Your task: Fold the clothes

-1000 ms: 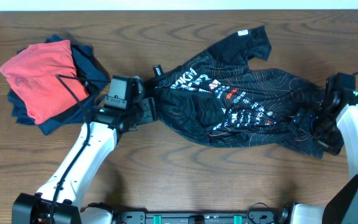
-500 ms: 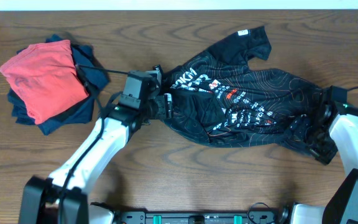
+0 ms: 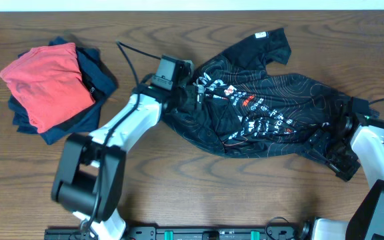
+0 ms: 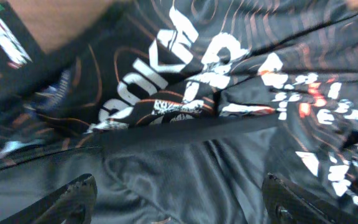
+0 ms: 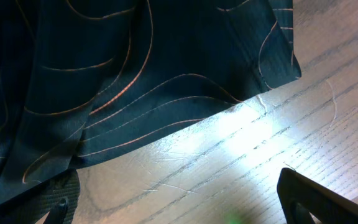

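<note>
Left gripper splayed wide over jersey, right gripper likewise — at its edge

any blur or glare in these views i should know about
left wrist: the jersey is soft and smeared, worst at upper left, lettering fuzzy; right wrist: sharp, but a bright glare patch washes out the table just below the hem; overhead: evenly lit and in focus.

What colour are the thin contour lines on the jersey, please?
Orange on the black jersey, clearest in the right wrist view.
</note>
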Controlling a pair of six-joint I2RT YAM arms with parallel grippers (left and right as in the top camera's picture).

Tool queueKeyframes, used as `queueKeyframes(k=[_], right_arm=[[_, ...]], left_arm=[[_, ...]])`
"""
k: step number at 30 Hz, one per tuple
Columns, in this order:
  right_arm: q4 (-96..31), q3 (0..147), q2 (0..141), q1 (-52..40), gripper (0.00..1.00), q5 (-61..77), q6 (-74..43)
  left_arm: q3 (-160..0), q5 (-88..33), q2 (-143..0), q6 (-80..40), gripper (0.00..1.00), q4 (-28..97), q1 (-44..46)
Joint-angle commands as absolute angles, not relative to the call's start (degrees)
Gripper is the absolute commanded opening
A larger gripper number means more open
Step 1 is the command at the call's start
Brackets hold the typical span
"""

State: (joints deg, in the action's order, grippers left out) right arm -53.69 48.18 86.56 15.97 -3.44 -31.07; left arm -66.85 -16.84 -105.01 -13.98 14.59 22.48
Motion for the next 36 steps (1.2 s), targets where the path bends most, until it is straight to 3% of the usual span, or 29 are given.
queueKeyframes(k=[1,8,22,24,29,32,34,36], right_arm=[[-53.58,47.94,86.59,16.64,0.99,-4.05,-32.08],[-53.63,47.92,86.59,16.64,0.99,-3.99,-30.22],[-53.54,47.92,86.56,16.64,0.99,-2.55,-28.4],[-53.54,47.94,86.59,16.64,0.99,-2.55,-28.4],[-53.54,47.92,86.59,16.64,0.99,-2.55,-28.16],[-53.49,47.94,86.59,16.64,0.99,-2.52,-28.16],[-53.49,47.92,86.59,16.64,0.99,-2.55,-28.16],[-53.52,47.92,86.59,16.64,0.99,-2.55,-28.1]], left_arm=[[-67.79,-18.52,-107.98,-19.88,0.83,13.65,23.22],[-67.79,-23.55,-112.49,-35.38,0.79,7.27,24.43],[-67.79,-21.47,-116.49,-43.72,0.77,2.2,25.1],[-67.79,-21.43,-116.49,-43.86,0.72,2.24,25.1],[-67.79,-21.45,-116.49,-45.67,0.45,4.1,25.23],[-67.79,-21.45,-116.49,-46.68,0.38,4.4,25.21],[-67.79,-21.45,-116.49,-47.09,0.29,4.45,25.21],[-67.79,-21.45,-116.49,-47.07,0.1,4.45,25.21]])
